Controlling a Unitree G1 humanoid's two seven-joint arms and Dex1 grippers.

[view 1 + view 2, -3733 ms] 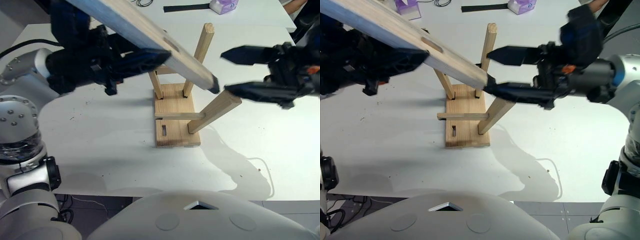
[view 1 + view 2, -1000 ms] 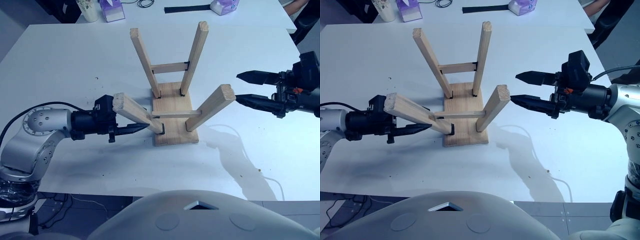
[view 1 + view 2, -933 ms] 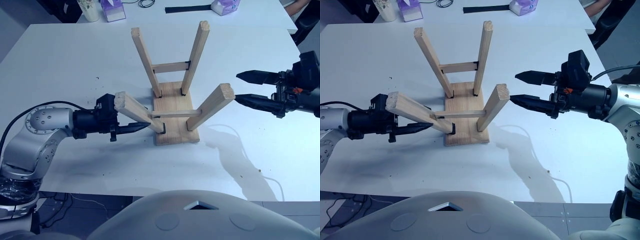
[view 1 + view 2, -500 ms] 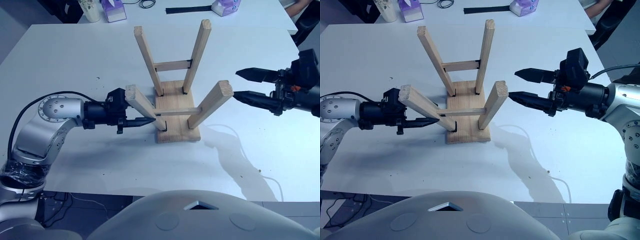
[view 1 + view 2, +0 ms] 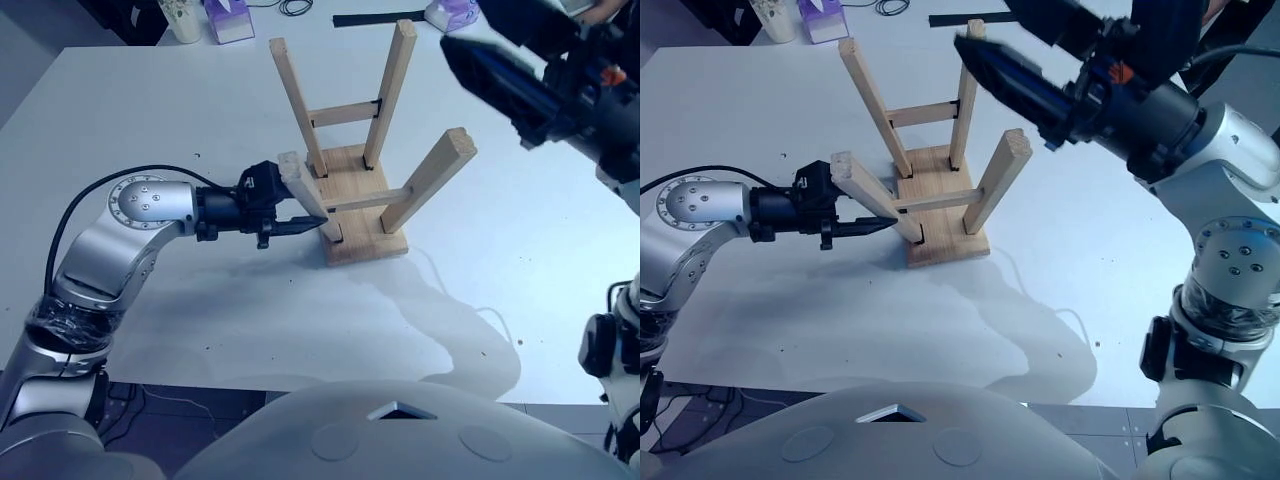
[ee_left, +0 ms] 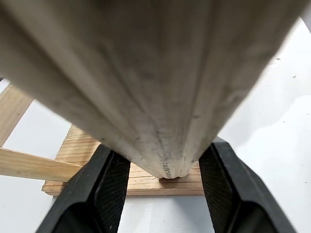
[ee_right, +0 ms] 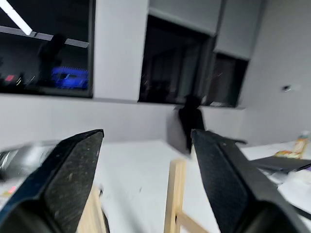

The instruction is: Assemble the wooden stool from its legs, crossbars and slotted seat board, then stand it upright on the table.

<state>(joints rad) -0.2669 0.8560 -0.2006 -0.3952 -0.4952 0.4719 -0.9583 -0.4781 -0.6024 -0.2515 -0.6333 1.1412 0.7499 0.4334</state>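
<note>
White tabletop (image 5: 150,120) across most of fwd view, few dark specks near L side. Second white table (image 5: 310,27) butted behind, thin seam btwn. On far one: purple tissue boxes (image 5: 228,18), patterned cup (image 5: 180,16), black strip (image 5: 370,19), coil of black cable (image 5: 293,6). Grey floor tiles (image 5: 1090,425) below near edge, R side. Via R wrist cam: dark windows (image 7: 46,46) w/ strip-light reflections (image 7: 10,12), white pillar (image 7: 120,48) btwn panes, grey wall (image 7: 282,73) beyond.

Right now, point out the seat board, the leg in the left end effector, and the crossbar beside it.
Seat board (image 5: 370,243): left eye view, bare near edge.
Held leg (image 5: 310,198): left eye view, mid-shaft.
Crossbar (image 5: 365,198): left eye view, its middle.
</note>
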